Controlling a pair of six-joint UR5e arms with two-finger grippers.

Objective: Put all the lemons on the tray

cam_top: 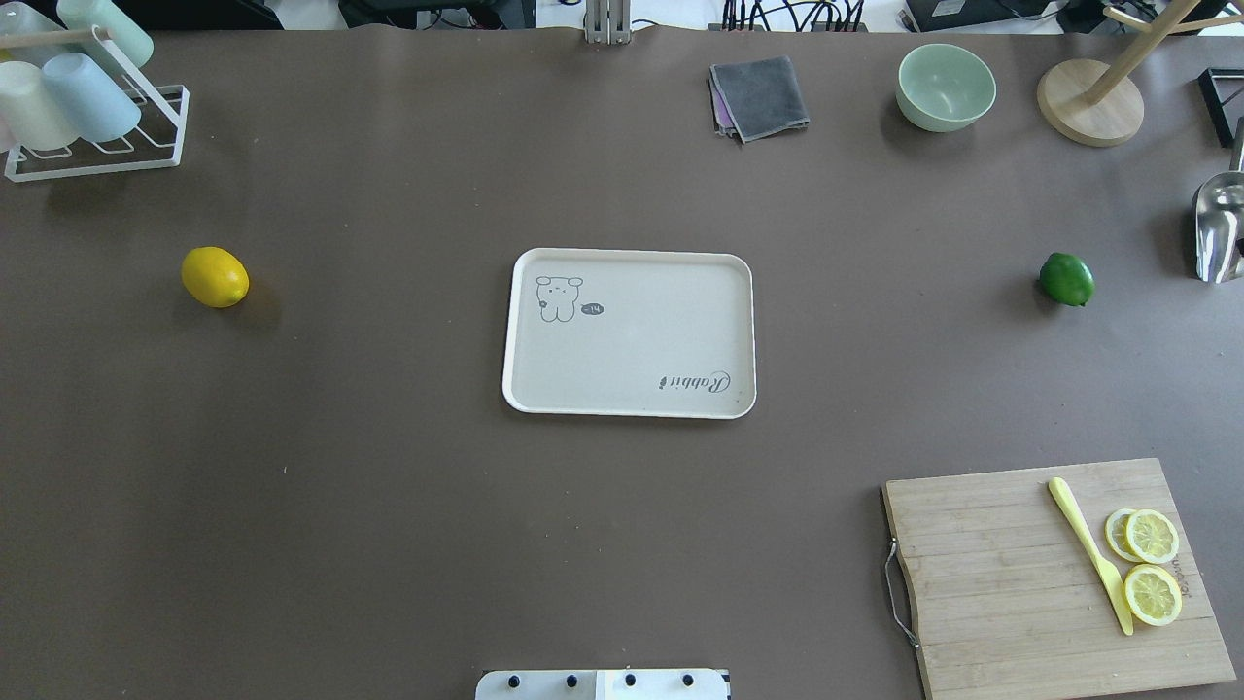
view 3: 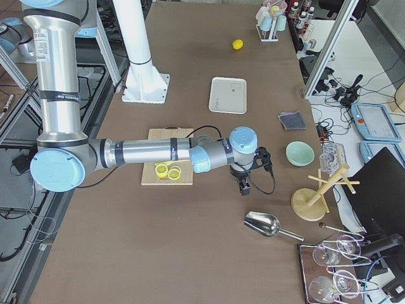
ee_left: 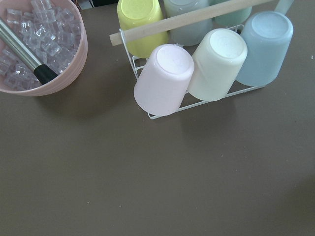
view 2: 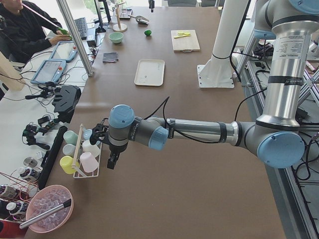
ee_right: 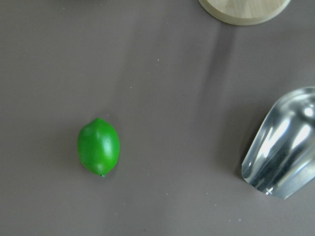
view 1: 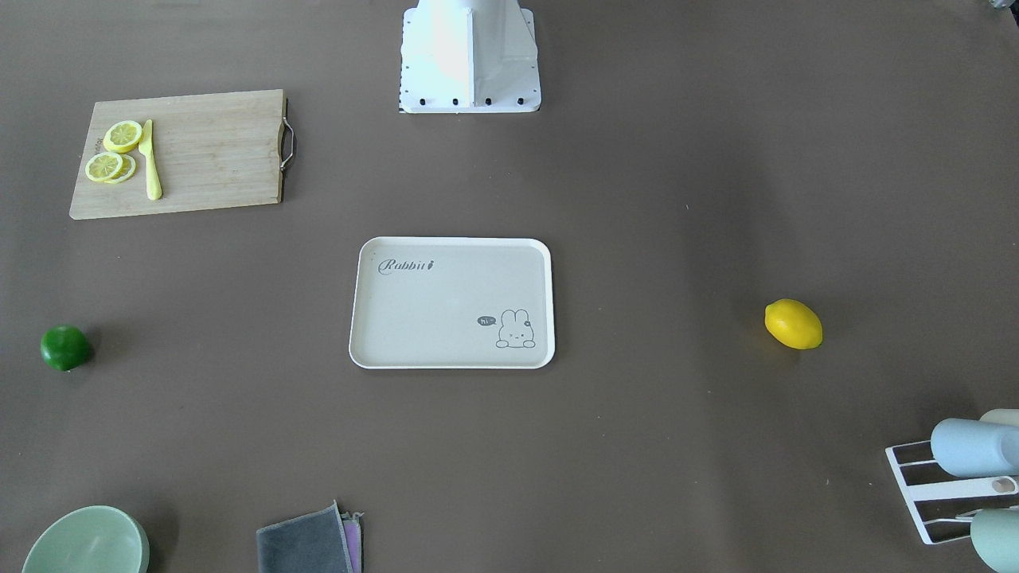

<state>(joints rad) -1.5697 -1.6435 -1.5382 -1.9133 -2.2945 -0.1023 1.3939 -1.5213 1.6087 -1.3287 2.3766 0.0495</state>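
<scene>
The yellow lemon [view 1: 793, 324] lies on the table to the left of the tray [cam_top: 632, 335] in the overhead view [cam_top: 215, 277]. The dark green lemon [cam_top: 1066, 279] lies to the tray's right and shows in the right wrist view [ee_right: 98, 146]. The tray [view 1: 446, 306] holds nothing. My left gripper [view 2: 113, 160] hangs beside the cup rack [view 2: 84, 159], away from the yellow lemon. My right gripper [view 3: 243, 185] hangs beside the green lemon. Both show only in the side views, so I cannot tell whether they are open or shut.
A wooden cutting board [cam_top: 1011, 583] with lemon slices [cam_top: 1152, 564] and a yellow knife [cam_top: 1088, 554] lies at the near right. A green bowl [cam_top: 945, 87], a grey cloth [cam_top: 760, 97], a wooden stand [cam_top: 1090, 102] and a metal scoop [ee_right: 283, 145] are at the far right.
</scene>
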